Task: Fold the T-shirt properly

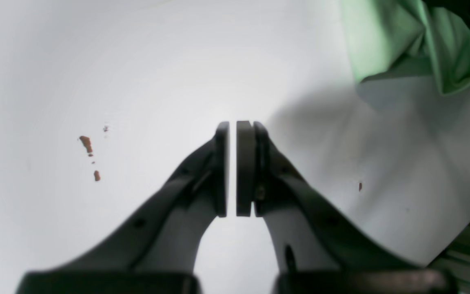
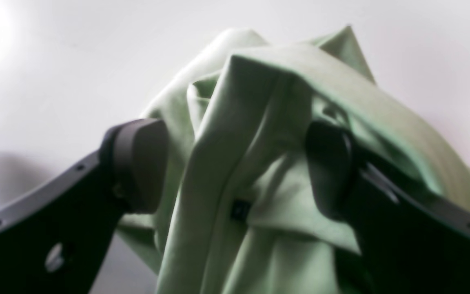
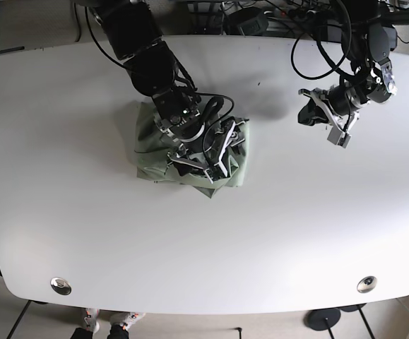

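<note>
The light green T-shirt lies crumpled in a heap on the white table, left of centre. My right gripper is down on the heap's right side. In the right wrist view this gripper stands open, and a raised bunch of the T-shirt rises between its two black fingers. My left gripper hovers over bare table well to the right of the shirt. Seen from the left wrist, the left gripper is shut on nothing, with the T-shirt at the upper right.
Small brown stains mark the table to the left of the left gripper. The table edge runs close by at the lower right of that view. Cables hang behind the far edge. Two round metal grommets sit near the front edge.
</note>
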You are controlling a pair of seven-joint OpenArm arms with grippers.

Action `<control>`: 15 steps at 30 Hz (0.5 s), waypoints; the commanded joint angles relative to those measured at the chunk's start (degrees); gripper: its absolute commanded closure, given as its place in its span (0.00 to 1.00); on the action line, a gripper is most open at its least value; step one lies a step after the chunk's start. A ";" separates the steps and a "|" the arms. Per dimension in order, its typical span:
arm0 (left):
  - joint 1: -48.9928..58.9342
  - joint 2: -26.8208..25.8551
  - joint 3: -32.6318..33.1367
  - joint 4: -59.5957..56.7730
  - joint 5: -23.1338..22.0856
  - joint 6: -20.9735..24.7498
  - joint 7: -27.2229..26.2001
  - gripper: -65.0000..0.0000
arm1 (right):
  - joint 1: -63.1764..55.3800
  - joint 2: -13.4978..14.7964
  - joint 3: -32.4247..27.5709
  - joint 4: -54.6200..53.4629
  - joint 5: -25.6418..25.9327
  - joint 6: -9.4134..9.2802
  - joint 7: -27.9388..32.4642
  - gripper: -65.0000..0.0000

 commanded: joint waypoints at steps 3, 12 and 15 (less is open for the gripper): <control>-0.64 -0.66 -0.22 0.87 -0.99 -0.10 -0.98 0.98 | 1.17 -0.60 0.04 0.34 -0.01 -0.04 2.83 0.41; -0.47 -0.66 -0.22 0.87 -0.99 -0.10 -0.98 0.98 | 0.38 -1.56 0.13 -3.62 -0.01 -0.04 5.82 0.88; -0.47 -0.66 -0.22 0.87 -0.99 -0.10 -0.98 0.98 | 0.29 -1.56 0.13 -1.86 -0.01 -0.04 5.12 0.97</control>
